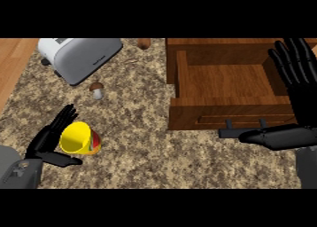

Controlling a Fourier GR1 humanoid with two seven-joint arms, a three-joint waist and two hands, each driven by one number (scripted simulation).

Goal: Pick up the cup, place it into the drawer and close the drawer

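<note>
A yellow cup [79, 138] with a red and green outside lies tilted on the speckled counter at lower left, its mouth turned up toward me. My left hand [48, 135] is right beside it on the left, fingers straight along the cup's rim and thumb stretched out just below it. The hand is open. The wooden drawer [221, 80] stands pulled out at upper right, nothing inside it, with a dark handle [245, 121] on its front. My right hand [305, 99] is open over the drawer's right wall, fingers pointing away and thumb reaching left near the handle.
A silver toaster [79, 54] stands at the back left. A small mushroom [97, 90] sits between the toaster and the cup. A small brown object [143, 43] shows at the back edge. A wooden strip [7, 71] borders the counter's left side.
</note>
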